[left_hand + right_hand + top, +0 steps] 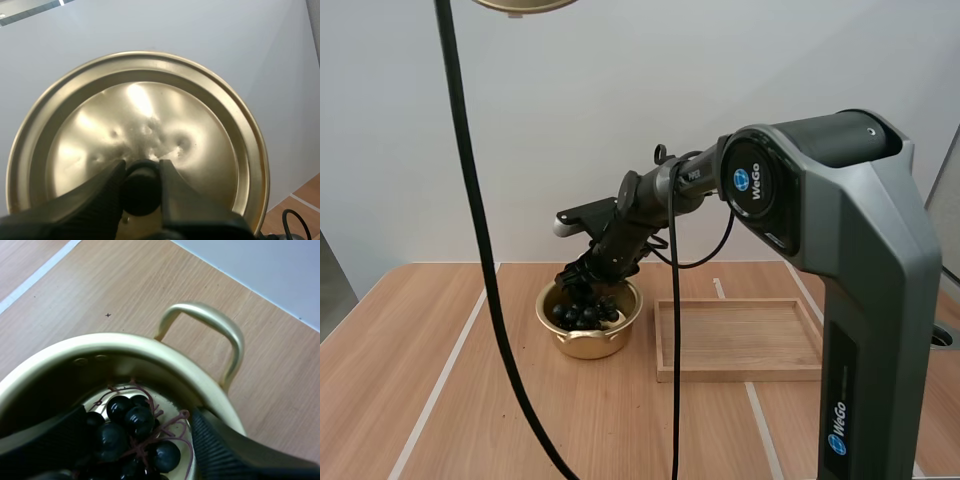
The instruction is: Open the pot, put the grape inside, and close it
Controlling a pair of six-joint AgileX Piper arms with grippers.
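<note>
**Grapes in open pot, lid held aloft**

The wood worktop [440,380] carries 1 wooden tray [740,340] and 1 gold pot [588,345]. The tray sits just beside the pot on the pot's right, with nothing in it. The right arm [840,260] reaches forward and down to the pot.

The pot is uncovered and upright, and 1 loop handle [210,335] shows on its far rim. The lid [150,115] is off the pot and held up in the air, its domed gold top facing the left wrist camera. Its edge also shows well above the worktop in the high view.

The dark grapes [132,422] lie inside the pot on its bottom, red stems showing.

The right gripper [582,285] dips into the pot mouth, its 2 fingers spread wide on either side of the bunch and not pinching it.

The left gripper [142,172] is clamped on the lid's black knob [141,192], 1 finger on each side.
</note>
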